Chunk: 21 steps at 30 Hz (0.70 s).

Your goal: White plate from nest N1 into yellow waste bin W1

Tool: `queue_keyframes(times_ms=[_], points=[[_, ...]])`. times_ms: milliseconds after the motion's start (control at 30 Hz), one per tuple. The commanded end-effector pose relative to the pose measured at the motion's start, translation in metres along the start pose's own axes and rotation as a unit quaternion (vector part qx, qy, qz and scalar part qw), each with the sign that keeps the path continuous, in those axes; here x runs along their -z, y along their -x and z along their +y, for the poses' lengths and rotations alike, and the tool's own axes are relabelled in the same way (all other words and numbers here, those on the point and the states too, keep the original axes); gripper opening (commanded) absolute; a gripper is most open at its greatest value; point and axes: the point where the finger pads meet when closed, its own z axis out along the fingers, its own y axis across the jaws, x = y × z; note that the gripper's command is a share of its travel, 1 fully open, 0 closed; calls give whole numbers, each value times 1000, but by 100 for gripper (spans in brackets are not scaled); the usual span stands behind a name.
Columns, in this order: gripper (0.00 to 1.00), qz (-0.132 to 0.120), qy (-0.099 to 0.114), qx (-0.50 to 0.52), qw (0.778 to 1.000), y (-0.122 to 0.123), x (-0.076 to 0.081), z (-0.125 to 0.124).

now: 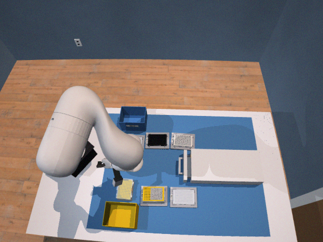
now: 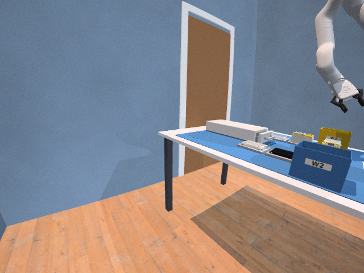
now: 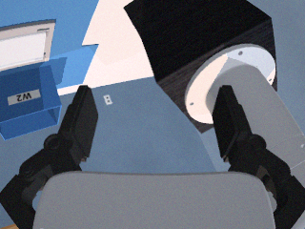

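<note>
The tool hangs high over the left end of the white worktop. Its black fingers are spread as wide as they go and nothing is between them. A white well plate lies flat in a grey nest at the right of the near row, well apart from the tool. I can't read any nest label, so taking it for the N1 plate is my judgement.

The open-topped yellow waste bin stands upright at the near left corner, close to the worktop's edge. It is loose, so a low pass or a knock from the arm could tip it or push it partly off. A pale yellow plate and a yellow-topped tip box lie between the bin and the white plate. A carry that skims low could drag either one. The long grey-white cooler sits just behind the white plate, and a careless approach could nudge its drawer.

The top view lays out the nests and shows the fingers, but the arm hides part of the nest beside the blue bin. The exterior view shows how high the tool is and the W2 label on the blue plastic bin. The wrist view shows the fingers' wide gap.
</note>
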Motion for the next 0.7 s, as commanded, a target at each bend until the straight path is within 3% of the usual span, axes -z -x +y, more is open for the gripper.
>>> queue_keyframes(times_ms=[0,100,433,500,567,667], points=[[100,61,19,59,996,-14,5,-9],[100,71,20,73,995,-17,6,-11],[100,159,17,191,969,-36,21,-44],[100,161,17,193,968,-37,22,-46],[100,180,14,219,959,-39,26,-55],[100,182,14,222,958,-40,26,-57]])
